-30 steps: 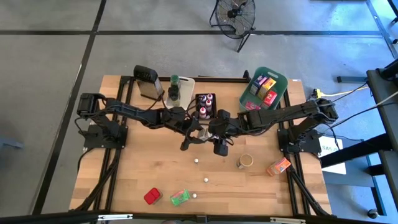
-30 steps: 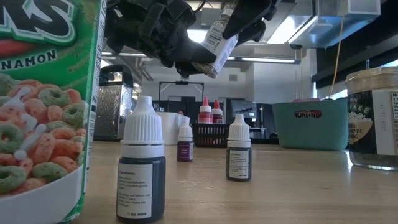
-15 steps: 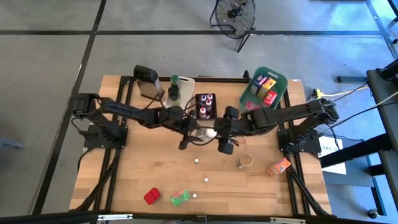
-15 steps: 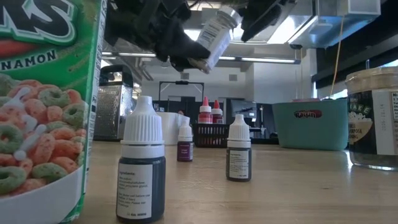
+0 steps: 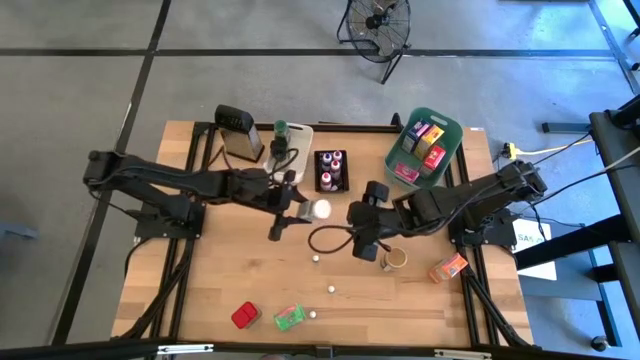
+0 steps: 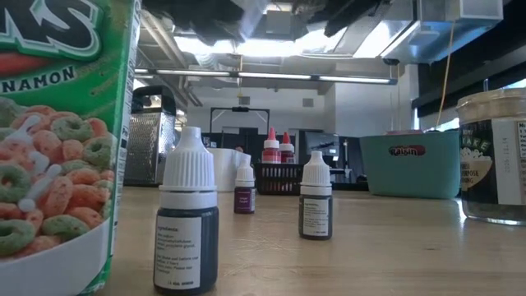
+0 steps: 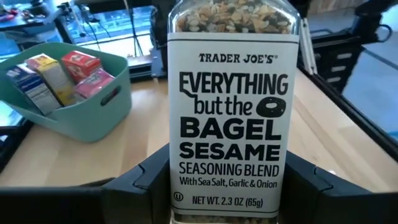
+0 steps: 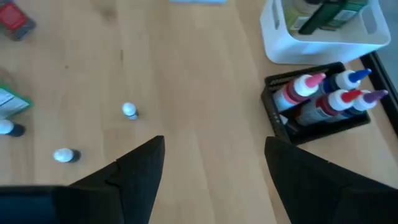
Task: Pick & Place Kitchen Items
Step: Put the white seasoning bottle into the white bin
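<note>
Three dropper bottles [image 5: 316, 258] — three bins [image 5: 424, 143] — two arms [image 5: 180, 180].

A robotics lab or workshop, not a kitchen: a wooden tabletop [image 5: 250, 270] on a black metal frame stands on a grey concrete floor [image 5: 80, 120] marked with dark lines, a floor fan [image 5: 377, 22] behind it, exposed ceiling ducts [image 6: 246, 76] overhead.

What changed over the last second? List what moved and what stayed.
The right end effector let go of the seasoning jar, opened and drew back toward its own side. The left end effector kept hold of the jar and carried it toward the left. The dropper bottles, teal bin and black rack stayed put.
</note>
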Robot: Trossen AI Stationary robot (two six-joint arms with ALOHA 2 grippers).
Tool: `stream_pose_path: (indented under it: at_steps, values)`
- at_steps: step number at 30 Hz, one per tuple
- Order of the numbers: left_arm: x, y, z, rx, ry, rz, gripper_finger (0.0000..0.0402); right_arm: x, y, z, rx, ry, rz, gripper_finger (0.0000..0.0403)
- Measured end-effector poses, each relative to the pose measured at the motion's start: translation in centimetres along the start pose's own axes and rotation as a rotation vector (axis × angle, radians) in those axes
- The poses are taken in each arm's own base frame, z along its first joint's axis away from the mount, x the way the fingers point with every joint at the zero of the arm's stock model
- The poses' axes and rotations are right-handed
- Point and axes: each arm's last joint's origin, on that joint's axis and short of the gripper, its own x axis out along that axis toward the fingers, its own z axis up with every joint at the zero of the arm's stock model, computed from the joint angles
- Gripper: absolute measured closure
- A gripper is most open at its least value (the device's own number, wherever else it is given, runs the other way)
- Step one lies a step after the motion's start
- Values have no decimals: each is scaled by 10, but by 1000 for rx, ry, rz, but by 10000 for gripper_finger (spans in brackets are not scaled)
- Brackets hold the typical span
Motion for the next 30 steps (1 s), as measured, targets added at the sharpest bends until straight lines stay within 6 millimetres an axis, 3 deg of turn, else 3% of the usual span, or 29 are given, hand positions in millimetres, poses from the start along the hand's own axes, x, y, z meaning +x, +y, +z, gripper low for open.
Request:
stream_pose_path:
  at_steps: [7,18,24,30]
  values:
    - [-7,-13,5,29,-12,-9,208,-3,11,3,-26,-43,82,123]
    - [-6,-14,4,31,-4,-9,208,-5,18,10,-33,-93,216,105]
    - [-6,-14,4,17,2,-1,208,-4,16,11,-40,-112,179,60]
    - [-6,-14,3,17,4,-1,208,-4,12,12,-29,-160,22,28]
